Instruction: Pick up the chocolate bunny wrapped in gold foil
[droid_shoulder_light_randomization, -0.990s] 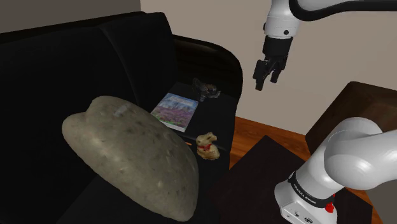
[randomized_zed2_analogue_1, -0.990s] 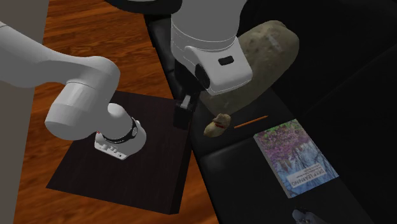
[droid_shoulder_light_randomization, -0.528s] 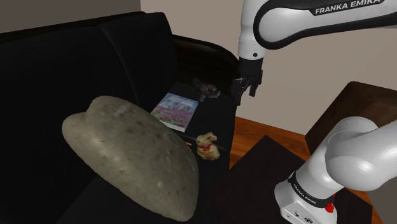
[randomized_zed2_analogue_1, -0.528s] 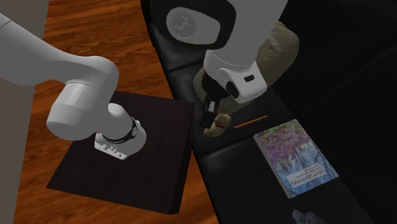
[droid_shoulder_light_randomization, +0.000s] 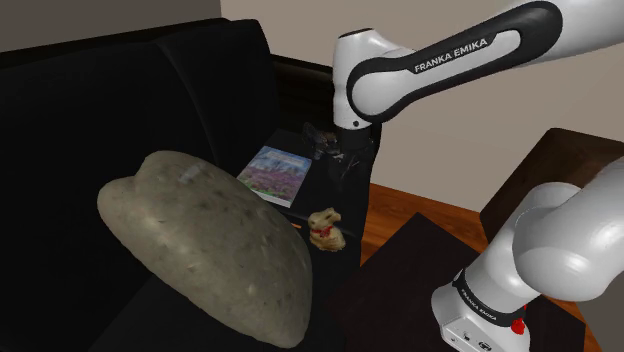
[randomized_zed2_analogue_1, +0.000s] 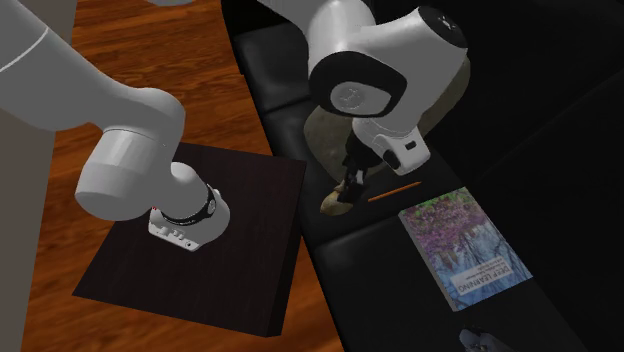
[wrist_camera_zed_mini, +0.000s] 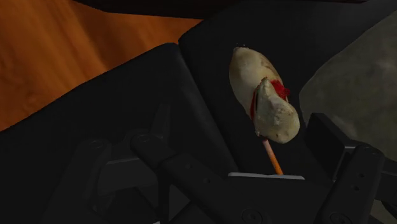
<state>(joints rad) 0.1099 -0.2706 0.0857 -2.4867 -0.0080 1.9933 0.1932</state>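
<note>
step: reaching, grab not done yet | claw (droid_shoulder_light_randomization: 342, 170): up in the air near the big grey lump (droid_shoulder_light_randomization: 200, 240), fingers wide apart, holding nothing | bunny (droid_shoulder_light_randomization: 326, 228): pale tan, red bow, on the black sofa (droid_shoulder_light_randomization: 200, 80) seat just beside the lump | long way runs along the lump's edge, not at it | left: go down, squeeze, lift

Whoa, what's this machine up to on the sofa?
A white robot arm is reaching over a black sofa for a small pale-gold bunny with a red ribbon. Its black tool hovers just above the bunny, open, with nothing grasped yet. The bunny sits near the seat's front edge by an orange pencil, with a book and a big stone-like lump nearby.
</note>
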